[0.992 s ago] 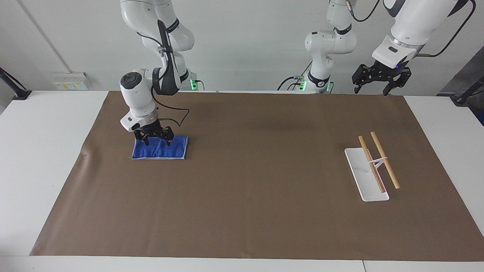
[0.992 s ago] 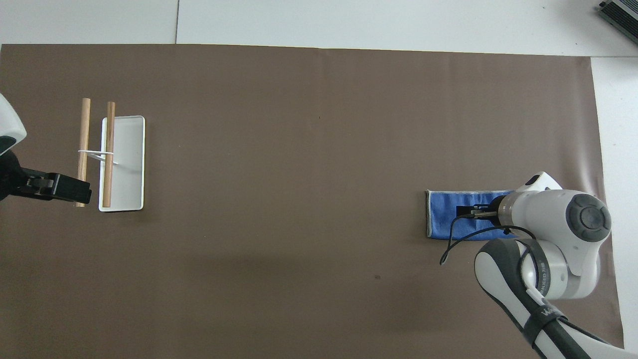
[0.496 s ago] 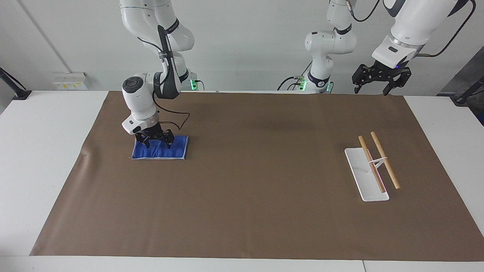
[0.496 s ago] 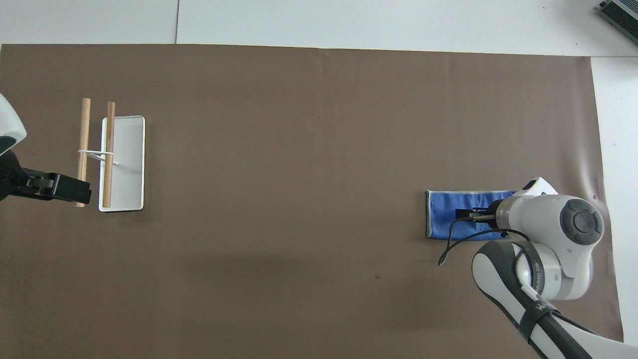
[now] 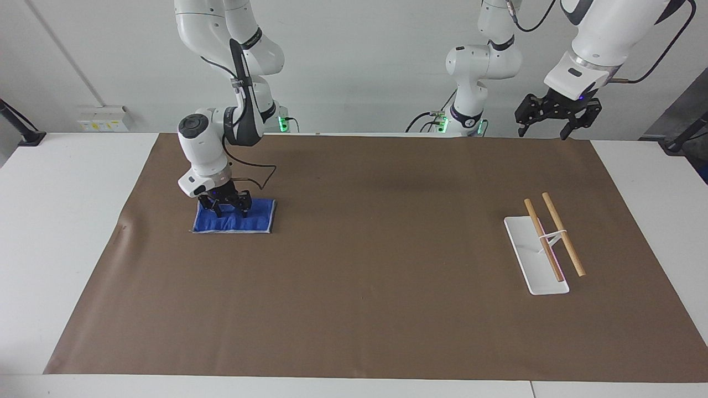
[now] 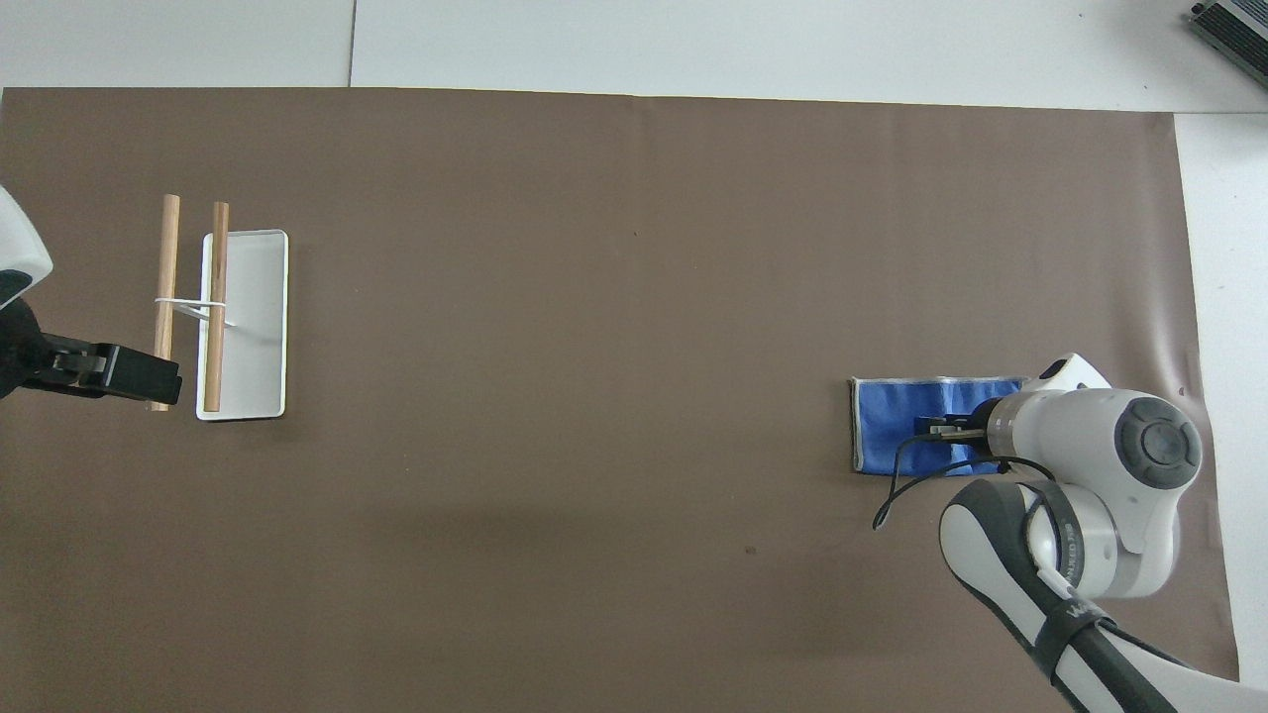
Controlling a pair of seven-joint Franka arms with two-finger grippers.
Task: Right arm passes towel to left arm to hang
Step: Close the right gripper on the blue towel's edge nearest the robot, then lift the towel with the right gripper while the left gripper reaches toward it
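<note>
The towel (image 5: 243,222) (image 6: 887,426), royal blue with a light-grey hem, lies folded flat on the brown mat at the right arm's end of the table. My right gripper (image 5: 227,208) (image 6: 936,428) points down and rests on the towel's middle, its wrist covering part of the cloth in the overhead view. My left gripper (image 5: 543,131) (image 6: 149,381) hangs open and empty, high over the mat's edge nearest the robots at the left arm's end, where that arm waits.
A rack with a white base (image 5: 530,260) (image 6: 256,327) and two wooden rods (image 5: 563,235) (image 6: 168,267) stands on the brown mat (image 5: 376,276) at the left arm's end. White table surrounds the mat.
My right gripper has settled onto the towel's middle and drawn narrower, and the wrist has tilted a little. The towel's outline has pulled in slightly. The left arm has stayed still.
</note>
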